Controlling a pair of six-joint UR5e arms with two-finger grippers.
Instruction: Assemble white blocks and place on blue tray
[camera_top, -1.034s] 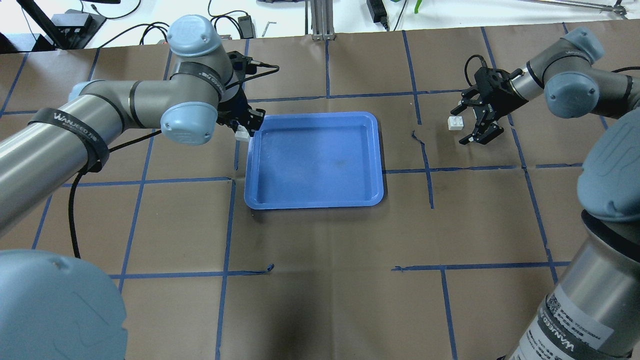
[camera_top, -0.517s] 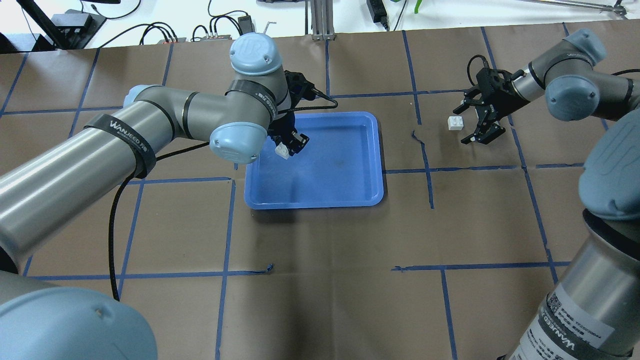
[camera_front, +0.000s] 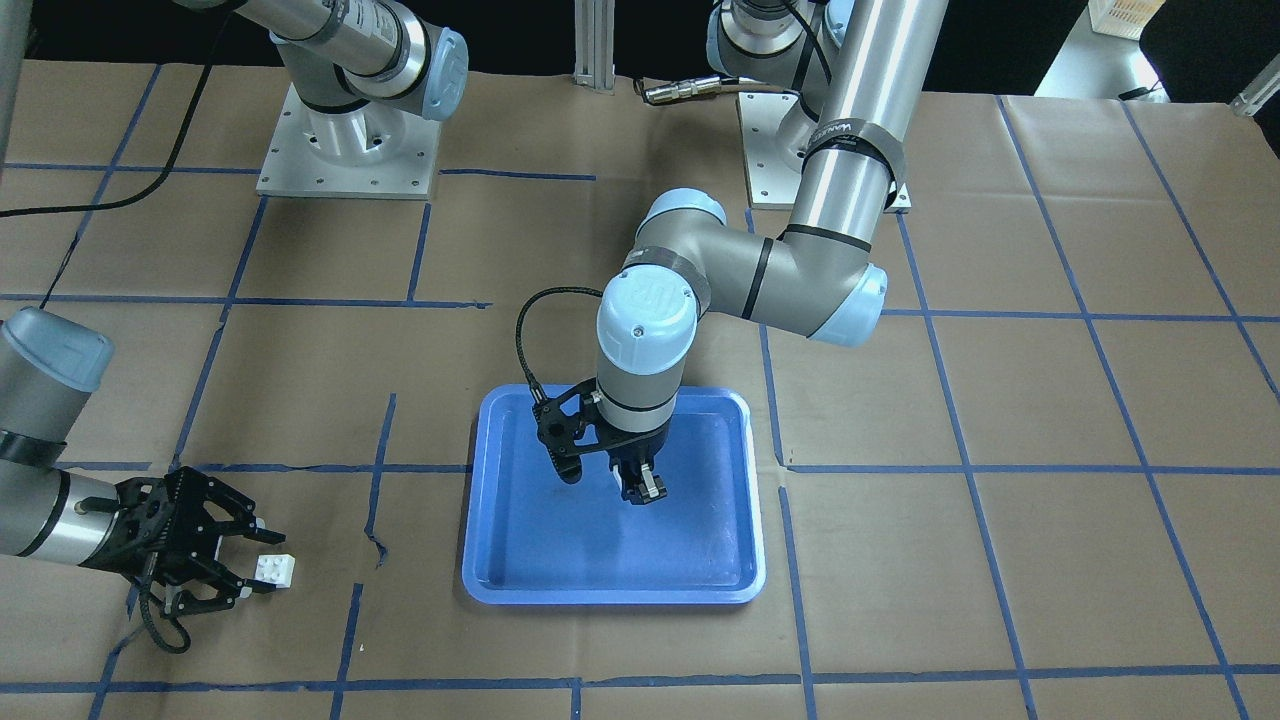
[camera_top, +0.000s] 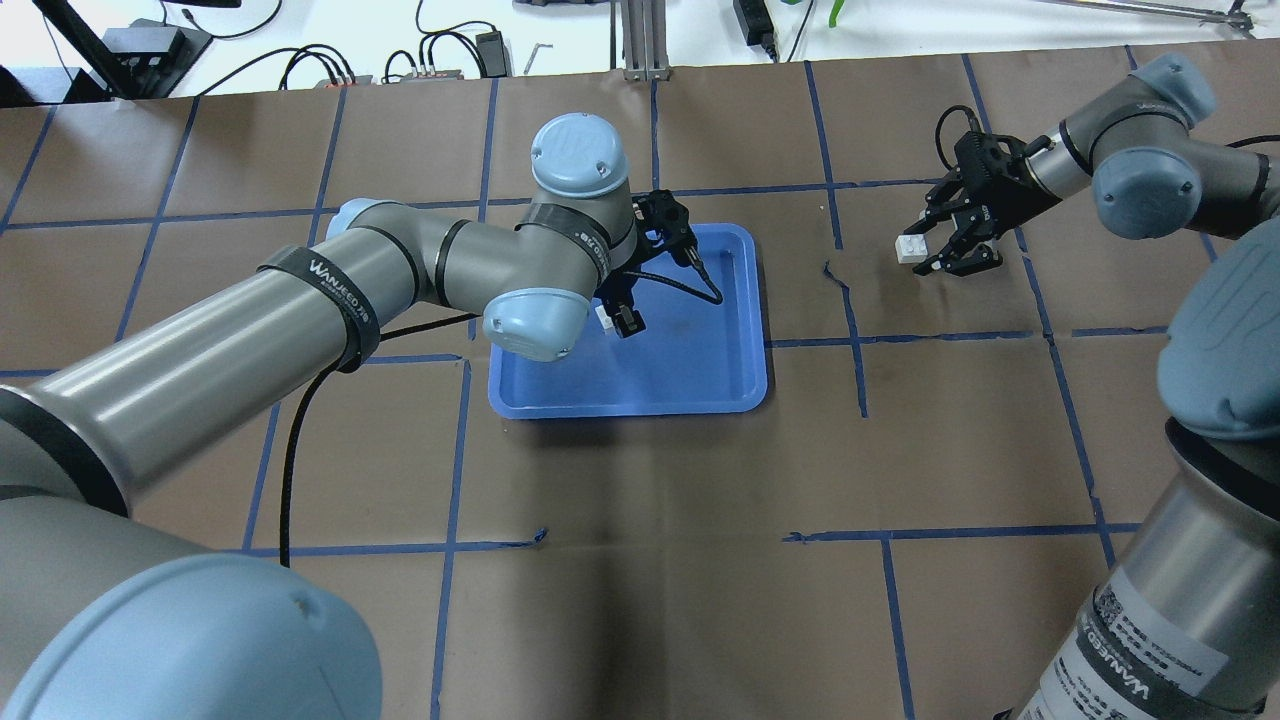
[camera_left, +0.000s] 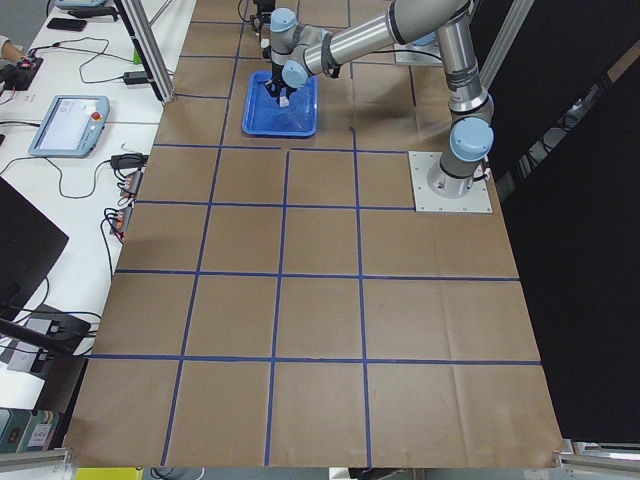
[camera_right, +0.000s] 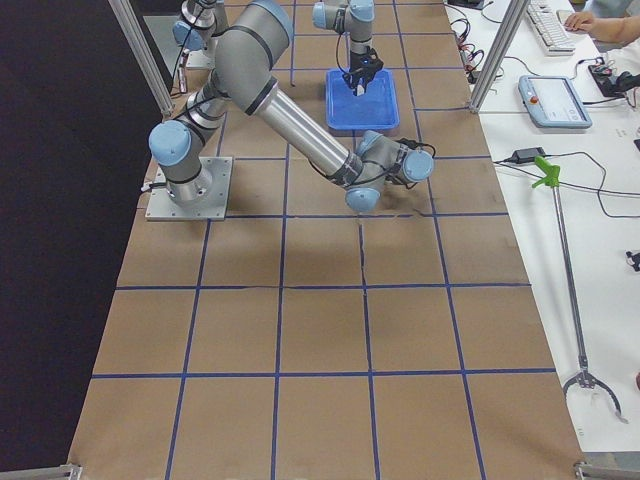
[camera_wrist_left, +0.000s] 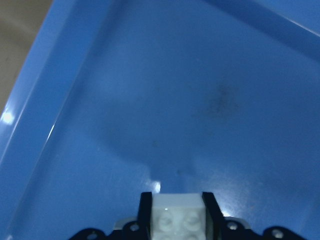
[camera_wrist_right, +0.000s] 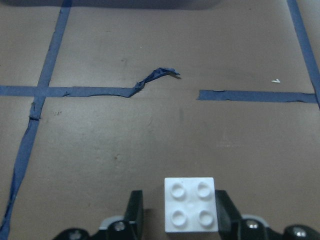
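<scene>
White blocks: two pieces, not yet joined, well apart from each other.

Overhead view. The held white block (camera_top: 603, 317) is pinched in the left gripper (camera_top: 621, 322), which hangs over the blue tray (camera_top: 630, 406), inside its rim. The loose white block (camera_top: 909, 247) lies on the brown paper (camera_top: 650, 560) to the tray's right, well clear of it. It sits between the spread tips of the right gripper (camera_top: 917, 250), so the right arm is by far the nearer to it.

Front-facing view. The layout is the same, mirrored. The left gripper is above the tray's middle, and the right gripper reaches in low with the loose block at its tips.

Side views. Both grippers are too small to read.

Left wrist view. The held block is clamped on both sides, studs toward the camera. The tray floor lies below, with a dark scuff (camera_wrist_left: 220, 100) ahead.

Right wrist view. The loose block is square, so it has no long axis, and its studs face up. It sits between the fingers (camera_wrist_right: 134, 212), which are open. It touches or nearly touches the finger on the view's right, with a clear gap on the other side. By my judgement, closing would shift the block sideways before it is gripped.
</scene>
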